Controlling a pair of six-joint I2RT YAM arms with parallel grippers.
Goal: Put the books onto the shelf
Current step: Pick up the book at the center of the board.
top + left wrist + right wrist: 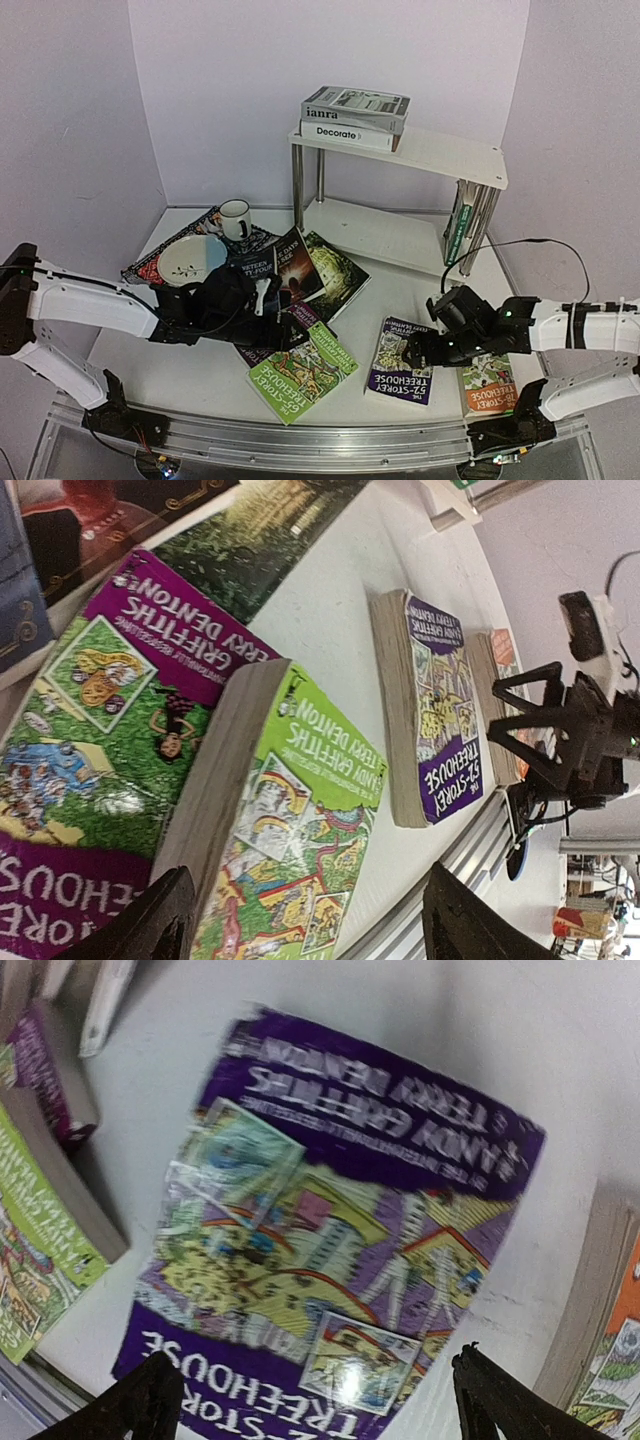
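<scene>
Top view: bright, even, soft light from overhead; walls carry lilac cast. Weak soft-edged shadow under shelf [450, 155] top board, thin shadows beside books on table [200, 370]. Focus sharp, mild bending at frame edges.
Left wrist view: crisp on green book [300, 820]; pale sheen on purple-bordered book [110, 730] at lower left; far right background soft.
Right wrist view: motion blur throughout, lettering on purple book [340, 1240] smeared; whitish glare patch low on cover.

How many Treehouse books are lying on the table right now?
4: green one front centre, a purple one partly under it, the purple 52-Storey below the right gripper, an orange one by the right arm. The pile may hide more.
</scene>
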